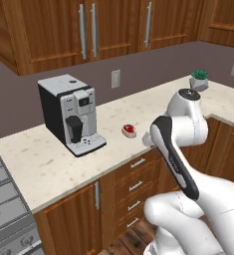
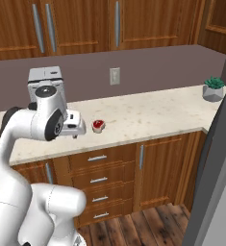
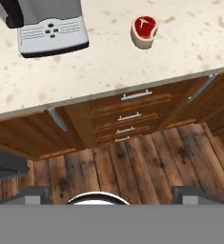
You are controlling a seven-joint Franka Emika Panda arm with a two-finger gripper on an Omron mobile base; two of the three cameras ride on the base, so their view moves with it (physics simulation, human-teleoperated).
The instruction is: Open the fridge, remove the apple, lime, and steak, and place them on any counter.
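A: Since the steak (image 1: 129, 130) lies flat on the counter (image 1: 44, 164), is that one done?

B: I think so. It sits by itself, a little way from the coffee machine (image 1: 71, 113), with nothing touching it.

A: Is the gripper (image 2: 77, 126) holding something?

B: No. Its fingers stand wide apart with nothing between them. In the right base view it hangs near the counter's front edge, just beside the steak.

A: What about the apple and the lime?

B: I can't see them on this counter, so I think they are still to fetch. The dark edge on the right may be the fridge (image 2: 215, 168), but I can't tell.

A: Is anything in the way?

B: Not much. A small plant (image 2: 213, 89) stands far off in the corner. There are drawers (image 2: 99, 180) under the counter and a stove (image 1: 6, 209) to the left. There is lots of room beside the steak.
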